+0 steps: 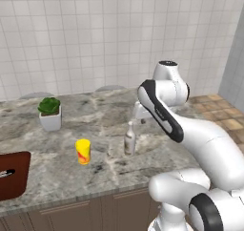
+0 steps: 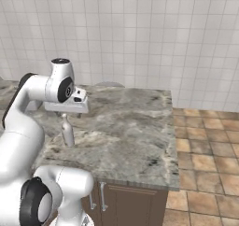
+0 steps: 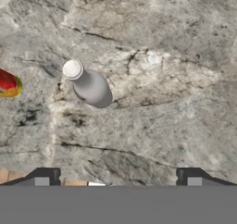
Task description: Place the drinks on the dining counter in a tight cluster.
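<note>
I have the long grey-brown marbled stone dining counter [image 1: 57,173] under me, and of the drinks I can see just the slim beige-white bottle [image 1: 129,139] standing upright on it near the front edge, with the short yellow cup with red marks [image 1: 83,152] a little to its left and a small green plant in a white pot [image 1: 50,113] further back. My two-finger gripper [image 3: 115,177] hangs above and just off that bottle with its jaws spread wide and nothing between them. I judge the task barely begun: no cluster yet, and the other drinks are left to bring alongside.
</note>
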Tool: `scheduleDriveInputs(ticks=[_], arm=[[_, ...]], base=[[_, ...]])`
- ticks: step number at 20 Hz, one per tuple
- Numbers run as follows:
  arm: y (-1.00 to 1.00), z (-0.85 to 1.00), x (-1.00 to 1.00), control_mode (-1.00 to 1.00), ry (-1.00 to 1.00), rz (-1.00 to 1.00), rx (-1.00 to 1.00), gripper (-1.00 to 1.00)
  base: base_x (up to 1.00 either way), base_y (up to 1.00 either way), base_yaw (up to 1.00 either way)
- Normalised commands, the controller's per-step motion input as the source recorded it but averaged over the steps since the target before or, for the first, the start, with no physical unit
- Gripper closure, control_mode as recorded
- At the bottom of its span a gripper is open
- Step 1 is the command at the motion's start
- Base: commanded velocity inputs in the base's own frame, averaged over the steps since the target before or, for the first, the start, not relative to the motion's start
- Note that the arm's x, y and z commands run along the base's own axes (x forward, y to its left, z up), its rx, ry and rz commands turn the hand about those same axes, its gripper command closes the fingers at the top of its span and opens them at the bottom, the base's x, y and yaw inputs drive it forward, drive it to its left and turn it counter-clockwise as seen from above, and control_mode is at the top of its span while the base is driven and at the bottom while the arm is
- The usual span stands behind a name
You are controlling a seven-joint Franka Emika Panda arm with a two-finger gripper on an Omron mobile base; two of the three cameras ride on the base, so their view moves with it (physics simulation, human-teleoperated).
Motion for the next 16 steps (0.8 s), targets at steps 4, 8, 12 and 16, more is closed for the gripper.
scheduleDriveInputs(ticks=[4,8,12,16], arm=[[-0.21,0.25,-0.14,-1.00,-0.02,-0.02,0.00,-1.00],[-0.02,0.55,-0.04,-1.00,-0.03,0.00,-0.02,-1.00],[0.00,0.59,0.00,-1.00,0.00,0.00,-0.02,-1.00],[0.00,0.22,0.00,-1.00,-0.01,0.00,-0.01,-1.00]], base=[[0.00,0.00,0.00],[0.00,0.00,0.00],[0.00,0.00,0.00],[0.00,0.00,0.00]])
